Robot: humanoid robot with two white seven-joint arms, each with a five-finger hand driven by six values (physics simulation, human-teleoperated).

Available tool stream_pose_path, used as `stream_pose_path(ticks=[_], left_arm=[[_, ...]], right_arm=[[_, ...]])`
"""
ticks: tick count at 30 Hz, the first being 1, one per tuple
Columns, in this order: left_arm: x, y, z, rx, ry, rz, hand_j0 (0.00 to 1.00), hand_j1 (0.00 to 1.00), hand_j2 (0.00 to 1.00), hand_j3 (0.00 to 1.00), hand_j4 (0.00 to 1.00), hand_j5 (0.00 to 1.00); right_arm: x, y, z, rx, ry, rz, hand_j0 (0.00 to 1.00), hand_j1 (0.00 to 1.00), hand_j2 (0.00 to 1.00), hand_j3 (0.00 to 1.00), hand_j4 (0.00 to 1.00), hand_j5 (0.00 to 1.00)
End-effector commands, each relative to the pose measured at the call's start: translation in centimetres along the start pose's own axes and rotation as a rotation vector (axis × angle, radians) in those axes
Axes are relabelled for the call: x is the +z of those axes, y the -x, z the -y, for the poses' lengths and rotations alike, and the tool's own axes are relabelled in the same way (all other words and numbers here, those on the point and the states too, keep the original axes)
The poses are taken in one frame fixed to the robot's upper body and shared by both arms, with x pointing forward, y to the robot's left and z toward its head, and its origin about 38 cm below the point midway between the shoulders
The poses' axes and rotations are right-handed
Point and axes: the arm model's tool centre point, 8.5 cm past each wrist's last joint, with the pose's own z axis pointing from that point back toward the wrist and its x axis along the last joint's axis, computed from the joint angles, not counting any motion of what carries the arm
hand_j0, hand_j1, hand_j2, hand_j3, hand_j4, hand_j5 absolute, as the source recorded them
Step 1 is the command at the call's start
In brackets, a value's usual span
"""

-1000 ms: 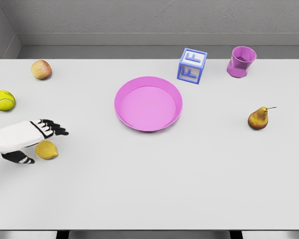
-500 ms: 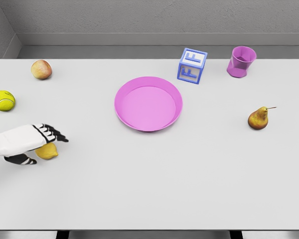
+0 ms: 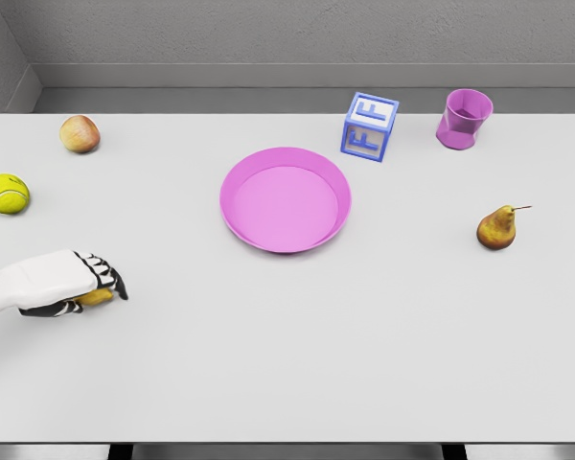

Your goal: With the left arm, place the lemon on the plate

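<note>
The left hand [image 3: 72, 284] was seen at the left edge of the white table [image 3: 297, 364], well to the left of and below the pink plate [image 3: 286, 199]. Its fingers [image 3: 110, 281] were curled down and closed over the lemon [image 3: 95, 297], of which only a small yellow sliver was visible beneath the palm. Whether the lemon was lifted or resting on the table could not be told. The lemon was thus recorded as off the plate, well apart from it to the left.

Other items were noted relative to the plate. A tennis ball [image 3: 6, 194] lay far to its left, near the table's edge. An apple [image 3: 80, 134] lay up and to the left. A blue letter block [image 3: 369, 126] stood just up and to the right, apart from the rim. A purple cup [image 3: 463, 119] was placed further right of the block. A pear [image 3: 499, 228] lay well to the right.
</note>
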Motion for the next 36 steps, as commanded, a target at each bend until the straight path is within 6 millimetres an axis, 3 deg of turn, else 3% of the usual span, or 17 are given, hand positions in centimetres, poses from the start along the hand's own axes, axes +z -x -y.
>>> stream_pose_path(ticks=[1, 2, 10, 22, 27, 36], left_arm=[[-0.2, -0.2, 0.2, 0.008, 0.01, 0.013, 0.6, 0.6, 0.6, 0.6, 0.6, 0.6], [-0.1, -0.2, 0.2, 0.007, 0.011, 0.012, 0.56, 0.56, 0.56, 0.56, 0.56, 0.56], [0.0, 0.1, -0.7, -0.008, -0.005, 0.005, 0.5, 0.5, 0.5, 0.5, 0.5, 0.5], [0.2, 0.8, -3.2, -0.042, -0.054, -0.007, 0.48, 0.48, 0.48, 0.48, 0.48, 0.48], [-0.5, 0.8, -5.1, -0.07, -0.103, -0.005, 0.48, 0.48, 0.48, 0.48, 0.48, 0.48], [-2.6, -0.2, -6.4, -0.068, -0.152, 0.031, 0.48, 0.48, 0.48, 0.48, 0.48, 0.48]], right_arm=[[0.0, 0.0, 0.0, -0.001, -0.001, 0.0, 1.0, 1.0, 1.0, 1.0, 1.0, 1.0], [0.0, 0.0, 0.0, -0.001, 0.0, 0.0, 1.0, 1.0, 1.0, 1.0, 1.0, 1.0], [0.0, 0.0, 0.0, -0.001, 0.0, 0.0, 1.0, 1.0, 1.0, 1.0, 1.0, 1.0], [0.0, 0.0, 0.0, -0.001, -0.001, 0.0, 1.0, 1.0, 1.0, 1.0, 1.0, 1.0], [0.0, 0.1, 0.0, -0.001, 0.0, -0.002, 1.0, 1.0, 1.0, 1.0, 1.0, 1.0], [0.0, 0.0, 0.0, -0.001, -0.001, 0.0, 1.0, 1.0, 1.0, 1.0, 1.0, 1.0]])
